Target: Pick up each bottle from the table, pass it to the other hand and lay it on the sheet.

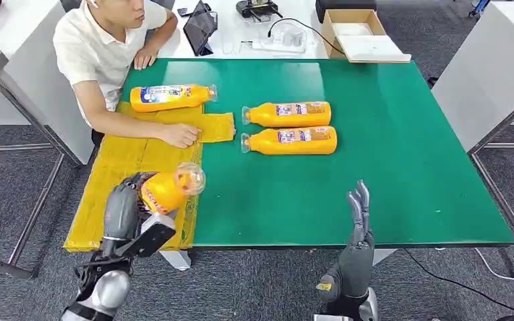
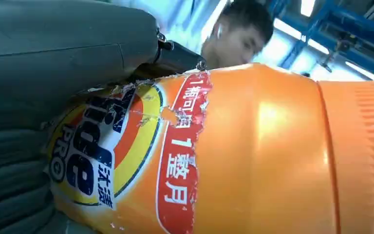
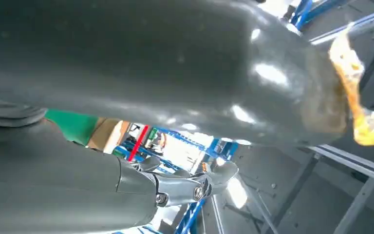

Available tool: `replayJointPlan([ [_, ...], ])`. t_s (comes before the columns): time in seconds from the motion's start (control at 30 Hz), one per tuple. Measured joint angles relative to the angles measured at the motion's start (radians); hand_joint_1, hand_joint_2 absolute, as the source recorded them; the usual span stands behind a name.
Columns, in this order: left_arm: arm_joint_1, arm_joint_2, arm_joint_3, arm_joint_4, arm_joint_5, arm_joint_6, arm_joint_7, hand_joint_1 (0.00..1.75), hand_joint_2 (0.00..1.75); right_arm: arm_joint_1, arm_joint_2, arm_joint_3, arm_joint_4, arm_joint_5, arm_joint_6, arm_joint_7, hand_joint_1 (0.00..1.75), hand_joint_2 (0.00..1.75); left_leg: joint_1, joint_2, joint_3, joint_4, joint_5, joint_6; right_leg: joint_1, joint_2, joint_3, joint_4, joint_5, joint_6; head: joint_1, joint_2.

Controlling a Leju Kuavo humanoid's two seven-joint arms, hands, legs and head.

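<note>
Orange bottle (image 1: 167, 190) with torn label, gripped by left hand (image 1: 126, 204), right hand (image 1: 357, 227) released

The green desk (image 1: 375, 167) carries a yellow sheet (image 1: 127, 174) along its left edge. Two orange bottles (image 1: 288, 127) lie mid-desk, side by side. A third bottle (image 1: 170, 97) rests on the sheet's far end.

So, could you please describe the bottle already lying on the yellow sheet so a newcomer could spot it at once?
Start at the green table and find the yellow sheet along its left edge. At the sheet's far end lies one orange bottle, just beyond the person's forearm. It alone rests on yellow; two lie on green, one is in the left hand.
</note>
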Motion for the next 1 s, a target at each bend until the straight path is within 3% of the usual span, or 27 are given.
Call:
replayJointPlan([
  [0.23,-0.247,-0.012,-0.003,0.392,-0.187,-0.096,0.099,1.75,1.75,-0.03,0.019,-0.004,0.017,0.001,0.011,0.0,0.0,0.0,0.0,0.001,0.0,0.0,0.002,0.0,0.0,0.0,0.0,0.0,0.003,-0.002,0.0,0.0],
  [0.57,-0.406,-0.047,-0.008,0.683,-0.171,-0.141,0.103,1.75,1.75,-0.05,0.027,-0.013,0.057,0.009,0.025,0.0,0.0,0.0,0.0,0.002,-0.001,0.0,0.001,0.0,0.0,0.0,-0.001,0.0,0.002,-0.002,0.0,0.0],
  [0.6,-0.419,-0.048,-0.008,0.705,-0.159,-0.147,0.099,1.47,1.75,-0.052,0.027,-0.014,0.062,0.006,0.03,0.0,0.0,0.0,0.0,0.002,0.0,0.0,0.001,0.0,0.0,0.0,0.0,0.0,0.002,-0.002,0.0,0.0],
  [0.67,-0.443,-0.048,-0.005,0.742,-0.124,-0.175,0.073,0.12,1.75,-0.055,0.029,-0.016,0.074,0.002,0.042,0.0,0.0,0.0,0.0,0.002,0.0,0.0,0.001,0.0,0.0,0.0,0.0,0.0,0.002,-0.002,0.0,0.0],
  [0.73,-0.469,-0.048,0.012,0.784,-0.048,-0.227,0.016,0.0,1.75,-0.064,0.029,-0.016,0.094,0.0,0.049,0.0,0.0,0.0,0.0,0.001,0.001,0.0,0.002,-0.001,0.0,0.0,0.001,0.0,0.002,-0.002,0.0,0.0],
  [1.0,-0.505,-0.066,0.018,0.87,-0.013,-0.322,-0.02,0.0,1.75,-0.096,0.029,-0.015,0.175,0.002,0.049,0.0,0.0,0.0,0.0,0.001,0.001,0.0,0.005,-0.001,0.0,0.0,0.001,0.002,0.003,-0.003,0.0,0.0],
])
